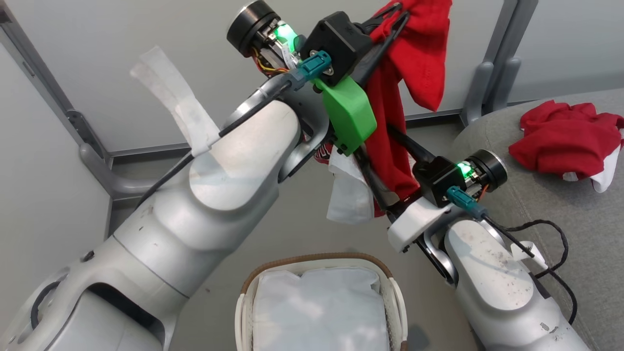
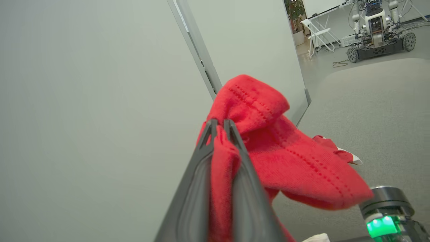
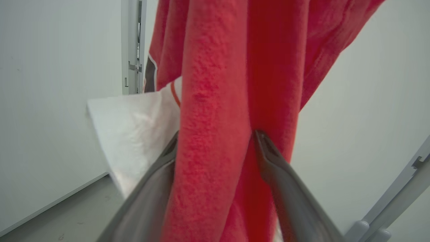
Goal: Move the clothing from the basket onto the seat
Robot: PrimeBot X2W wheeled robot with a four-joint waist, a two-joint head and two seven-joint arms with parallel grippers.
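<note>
Holding one red jersey (image 1: 390, 141) up high above the basket (image 1: 312, 260), well clear of its brown rim. Pinching the top fold tight in the closed left gripper (image 2: 218, 123). Closing the right gripper on the same garment lower down, still open around a thick bunch of fabric. To the right of the basket, on the grey seat (image 1: 560, 229), a second jersey (image 1: 560, 141) in a crumpled heap. Inside the basket, white padding (image 1: 317, 312).
</note>
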